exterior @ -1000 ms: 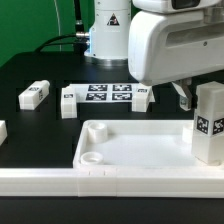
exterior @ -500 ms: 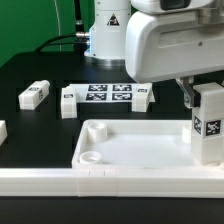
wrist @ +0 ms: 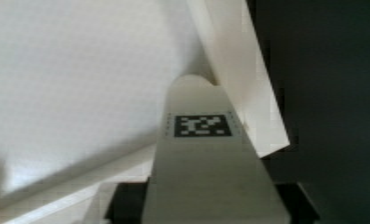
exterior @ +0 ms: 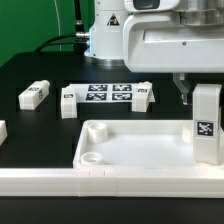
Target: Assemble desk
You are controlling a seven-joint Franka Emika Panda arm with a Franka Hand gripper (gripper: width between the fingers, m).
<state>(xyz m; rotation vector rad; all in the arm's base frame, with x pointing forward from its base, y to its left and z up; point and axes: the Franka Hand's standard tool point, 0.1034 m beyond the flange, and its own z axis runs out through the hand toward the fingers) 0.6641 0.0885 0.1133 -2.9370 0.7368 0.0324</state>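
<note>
Smooth white plastic tabletop (exterior: 140,150) with a faint sheen; upright leg (exterior: 207,108) of the same white plastic, bearing a flat printed black-and-white tag (exterior: 206,128); matt black table (exterior: 30,70) beneath; glossy white plastic arm casing (exterior: 165,50) above

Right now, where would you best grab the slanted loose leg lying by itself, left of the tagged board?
Take the loose leg around its middle, from straight above, pinching its two long sides. It lies flat on the black table with both sides free, and its square section gives flat parallel faces. The gripper holds the upright leg now.
</note>
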